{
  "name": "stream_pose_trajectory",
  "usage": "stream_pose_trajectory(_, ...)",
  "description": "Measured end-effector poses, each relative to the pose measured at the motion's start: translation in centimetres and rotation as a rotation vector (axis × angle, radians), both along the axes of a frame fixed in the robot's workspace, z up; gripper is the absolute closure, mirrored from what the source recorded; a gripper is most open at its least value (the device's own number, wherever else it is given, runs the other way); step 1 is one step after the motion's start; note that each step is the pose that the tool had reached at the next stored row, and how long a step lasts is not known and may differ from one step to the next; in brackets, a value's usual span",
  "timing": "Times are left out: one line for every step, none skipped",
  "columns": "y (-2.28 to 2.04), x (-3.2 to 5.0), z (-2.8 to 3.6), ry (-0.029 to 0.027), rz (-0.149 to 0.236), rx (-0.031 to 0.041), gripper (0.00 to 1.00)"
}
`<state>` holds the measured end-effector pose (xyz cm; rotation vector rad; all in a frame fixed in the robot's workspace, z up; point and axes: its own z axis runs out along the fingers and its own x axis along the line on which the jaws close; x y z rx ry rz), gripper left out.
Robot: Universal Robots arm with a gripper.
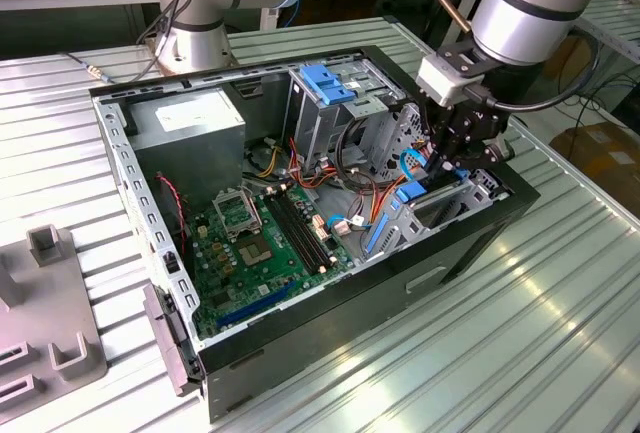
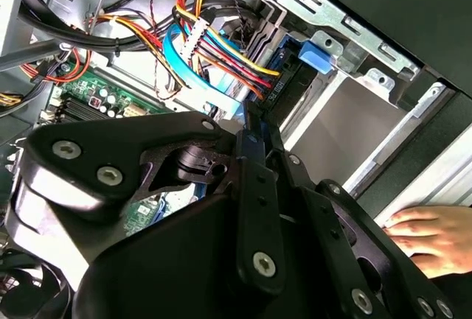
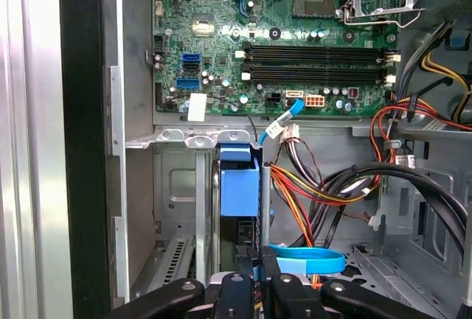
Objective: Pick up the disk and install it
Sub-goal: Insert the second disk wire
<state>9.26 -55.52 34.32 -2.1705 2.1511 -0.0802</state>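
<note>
Inside open computer case (image 1: 470,243), gripper (image 1: 441,160) down in drive bay by case's front wall. Fingers (image 3: 247,289) pressed together on upper edge of disk (image 3: 240,190), which stands on edge in bay slot, blue bracket showing. Motherboard (image 1: 260,243) alongside. Person's hand (image 2: 435,234) rests outside case.

Ribbed silver metal worktable (image 1: 520,333), open black computer tower case (image 1: 470,243) lying on its side on it, grey moulded plastic fixture (image 1: 45,303) at the exterior view's left edge

Robotics lab: slatted metal workbench (image 1: 560,333)
</note>
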Motion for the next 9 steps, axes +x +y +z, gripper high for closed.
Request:
stream_pose_trajectory(-0.01, 0.00, -0.09, 0.0000, 0.000, 0.0002, 0.84)
stream_pose_trajectory(-0.02, 0.00, -0.21, 0.0001, 0.000, 0.0004, 0.84)
stream_pose_trajectory(-0.03, 0.00, -0.27, 0.0001, 0.000, 0.0009, 0.84)
stream_pose_trajectory(-0.03, 0.00, -0.30, 0.0001, 0.000, 0.0013, 0.84)
stream_pose_trajectory(-0.03, 0.00, -0.34, 0.0000, 0.000, 0.0018, 0.84)
stream_pose_trajectory(-0.02, 0.00, -0.34, 0.0000, 0.000, 0.0019, 0.84)
stream_pose_trajectory(-0.02, 0.00, -0.34, 0.0000, 0.000, 0.0017, 0.84)
stream_pose_trajectory(-0.02, 0.00, -0.35, 0.0000, 0.000, 0.0017, 0.84)
stream_pose_trajectory(-0.02, 0.00, -0.40, -0.0002, 0.000, 0.0029, 0.83)
